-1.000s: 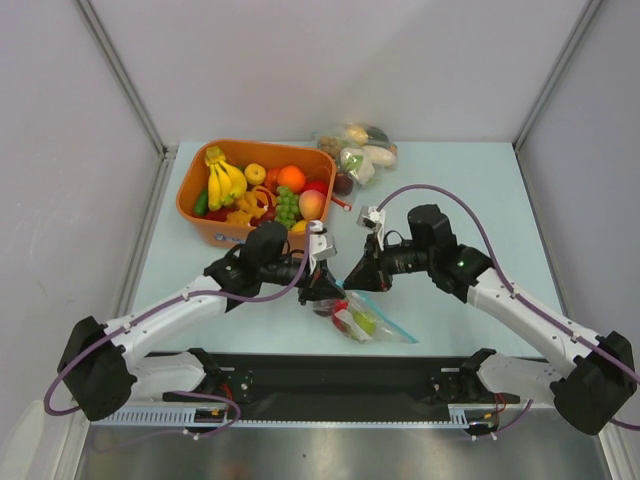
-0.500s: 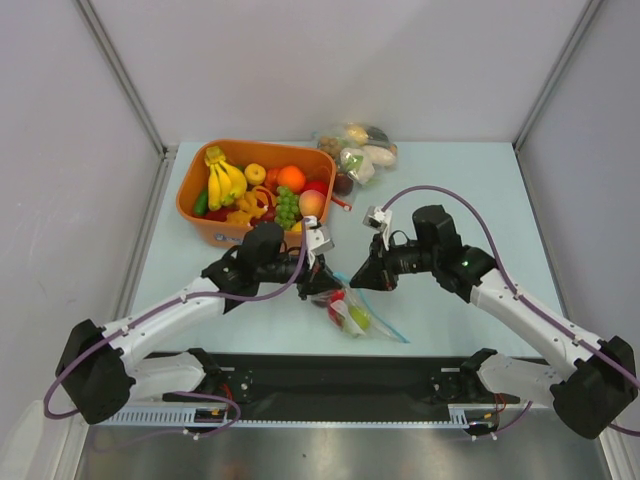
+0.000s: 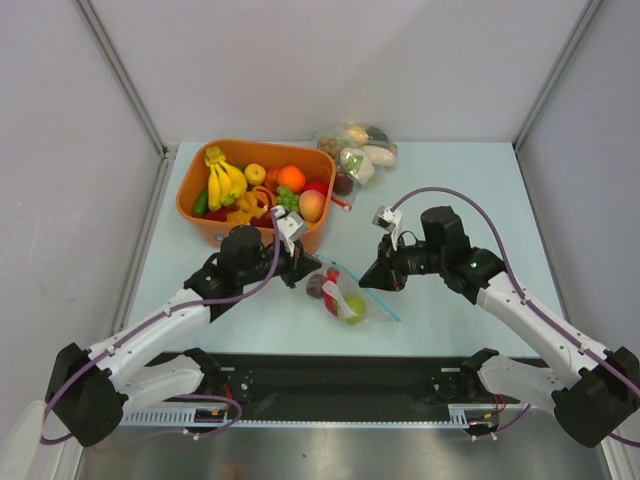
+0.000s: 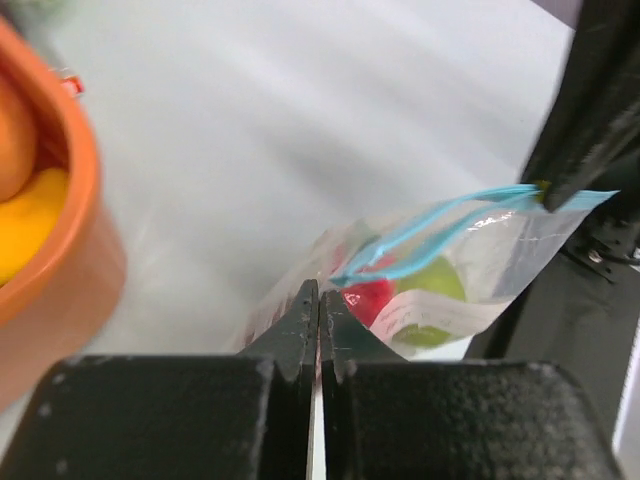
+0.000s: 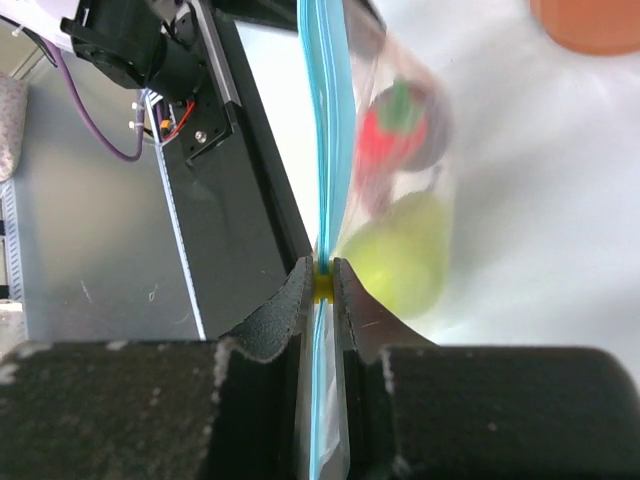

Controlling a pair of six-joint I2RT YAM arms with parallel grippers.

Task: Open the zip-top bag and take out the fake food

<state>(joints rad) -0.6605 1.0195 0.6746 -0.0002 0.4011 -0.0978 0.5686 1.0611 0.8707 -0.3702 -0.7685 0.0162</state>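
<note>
From where I stand, the zip-top bag [image 3: 345, 298] is towards the near edge of the tabletop [image 3: 470, 190], about midway along it. It is stretched between the 2 arms, just in front of the near-right corner of the orange tub [image 3: 215, 232]. I cannot tell whether its underside rests on the surface or hangs just off it.

The left gripper [image 3: 312, 272] is clenched on the bag's left end; its wrist view shows the fingertips pressed flat together with clear film caught between them. The right gripper [image 3: 365, 282] is nipped onto the small yellow slider [image 5: 322, 287] on the blue zip strip [image 5: 322, 120]. From above, both pinches are only dark lumps.

The fake food [image 3: 340, 300] is inside the bag. The right wrist view shows the green pear [image 5: 395, 262] plainly. The red chili [image 5: 383, 140] is blurred, and the purple fruit [image 5: 432, 125] is half hidden behind it. The left wrist view shows only red and green patches through the crinkled plastic, and the tub is cut off at that picture's left edge. How far the zip is parted is hard to say: the strip seems to split into 2 lines near the left gripper, but it is too blurred to be sure.

A lumpy vegetable bag [image 3: 358, 150] lies at the far edge, just beside the tub's far-right corner. Bare tabletop runs from the zip-top bag out to the right edge and up to the far-right corner. Left of the tub there is only a narrow strip. The black base plate [image 3: 340, 375] lies close along the near edge
</note>
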